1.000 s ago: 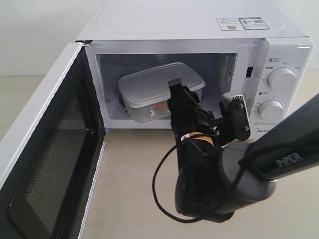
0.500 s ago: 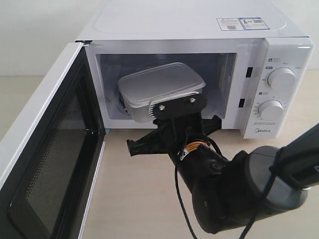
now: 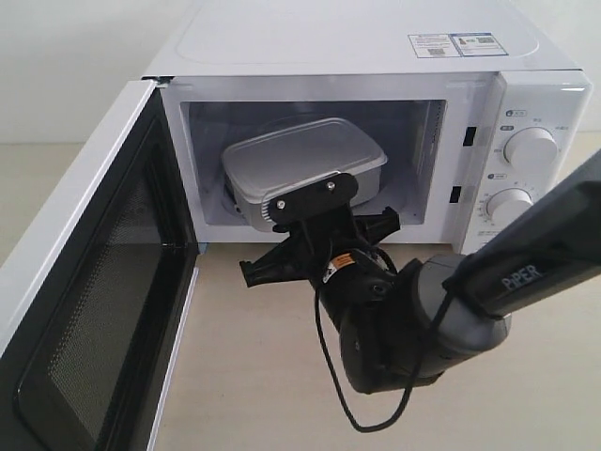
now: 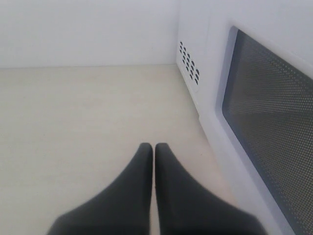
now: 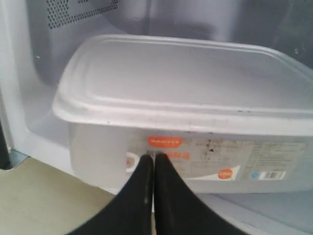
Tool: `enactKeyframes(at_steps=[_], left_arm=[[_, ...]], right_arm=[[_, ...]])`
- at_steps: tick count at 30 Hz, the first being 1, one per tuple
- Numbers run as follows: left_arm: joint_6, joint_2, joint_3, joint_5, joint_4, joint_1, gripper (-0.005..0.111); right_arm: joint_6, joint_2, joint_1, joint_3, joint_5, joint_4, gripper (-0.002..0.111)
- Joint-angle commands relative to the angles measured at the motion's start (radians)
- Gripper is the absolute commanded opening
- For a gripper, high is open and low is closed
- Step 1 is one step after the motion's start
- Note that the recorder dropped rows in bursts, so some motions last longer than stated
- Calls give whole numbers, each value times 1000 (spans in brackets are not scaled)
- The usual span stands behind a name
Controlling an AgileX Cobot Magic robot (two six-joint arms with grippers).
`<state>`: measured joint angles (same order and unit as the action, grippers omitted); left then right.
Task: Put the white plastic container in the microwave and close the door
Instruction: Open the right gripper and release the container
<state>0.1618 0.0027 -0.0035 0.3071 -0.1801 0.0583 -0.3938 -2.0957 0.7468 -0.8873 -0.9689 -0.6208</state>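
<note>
The white plastic container (image 3: pixel 305 155) sits inside the open microwave (image 3: pixel 357 38), its red-marked label side (image 5: pixel 165 142) facing out. My right gripper (image 5: pixel 154 157) is shut with nothing in it, its tips at the label, touching or nearly so. In the exterior view its wrist mount (image 3: pixel 315 197) hides the fingertips. The door (image 3: pixel 94 282) stands wide open to the left. My left gripper (image 4: pixel 154 146) is shut and empty, low over the table beside the door's outer window (image 4: pixel 274 112); it does not show in the exterior view.
The beige table (image 3: pixel 254 376) runs in front of the microwave. Two round knobs (image 3: pixel 531 148) sit on the right panel. A black cable (image 3: pixel 324 376) loops under the right arm. Vent holes (image 4: pixel 190 66) mark the microwave's side wall.
The right wrist has rolled over and swung down in front of the opening, then shifted slightly left toward the container. The container has hardly moved.
</note>
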Motion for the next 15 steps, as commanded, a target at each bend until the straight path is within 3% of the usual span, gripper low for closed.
enactKeyframes(at_steps=[1, 15], left_arm=[[-5, -3, 3, 0, -7, 2, 4], [-5, -3, 3, 0, -7, 2, 4]], right_arm=[[-11, -33, -11, -49, -25, 2, 0], [0, -79, -69, -181, 28, 8, 0]])
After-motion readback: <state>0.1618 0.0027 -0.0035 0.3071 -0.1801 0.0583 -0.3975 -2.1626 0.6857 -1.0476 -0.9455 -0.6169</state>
